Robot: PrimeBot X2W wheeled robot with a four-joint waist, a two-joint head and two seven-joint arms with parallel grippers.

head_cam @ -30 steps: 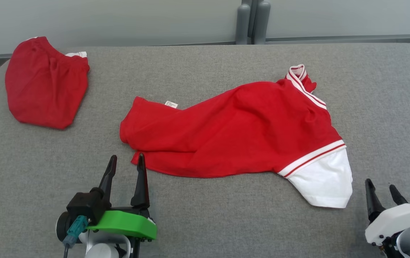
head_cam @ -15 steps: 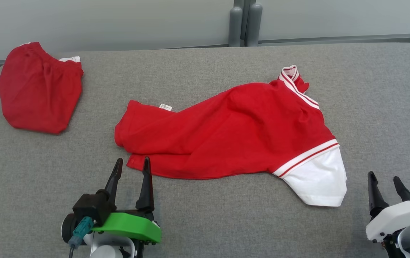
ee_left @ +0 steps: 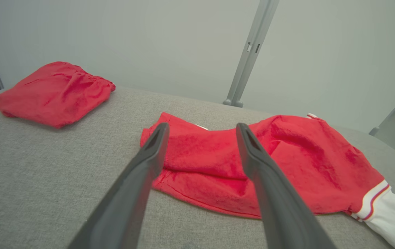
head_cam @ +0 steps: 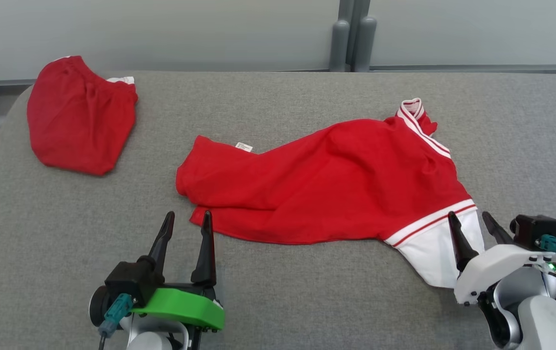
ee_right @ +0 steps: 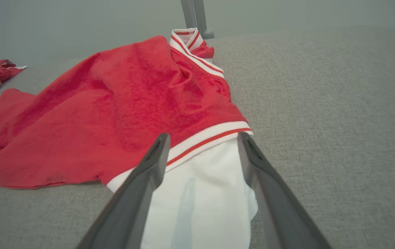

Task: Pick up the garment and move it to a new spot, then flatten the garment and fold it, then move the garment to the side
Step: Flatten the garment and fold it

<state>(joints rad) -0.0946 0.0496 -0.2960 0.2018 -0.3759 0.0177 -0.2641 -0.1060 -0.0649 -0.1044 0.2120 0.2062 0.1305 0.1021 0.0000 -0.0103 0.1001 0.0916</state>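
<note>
Movement on the right is the news: the right fingers (head_cam: 458,240), which a second ago hung by the lower right corner clear of the cloth, have come in and now stand spread wide over the white sleeve (head_cam: 423,257) of the shirt (head_cam: 326,189), one to each side of it in the wrist view, holding nothing. The left fingers (head_cam: 205,248) are likewise wide apart and empty, and keep their place just short of the red hem (head_cam: 258,237) at the shirt's other end (the whole head view has slid sideways meanwhile, which is the camera turning, not the cloth travelling). The shirt lies as it lay, crumpled and slantwise across the middle of the grey surface (head_cam: 278,97), collar toward the far right, with red shorts (head_cam: 80,121) well apart at the far left corner. By my judgement the pick-up is about to start: both ends now have fingers lined up, and nothing is lifted, flattened or folded yet. The sleeve looks thin and flat, so the right fingers probably need to press into the surface to catch it rather than skate over it.
</note>
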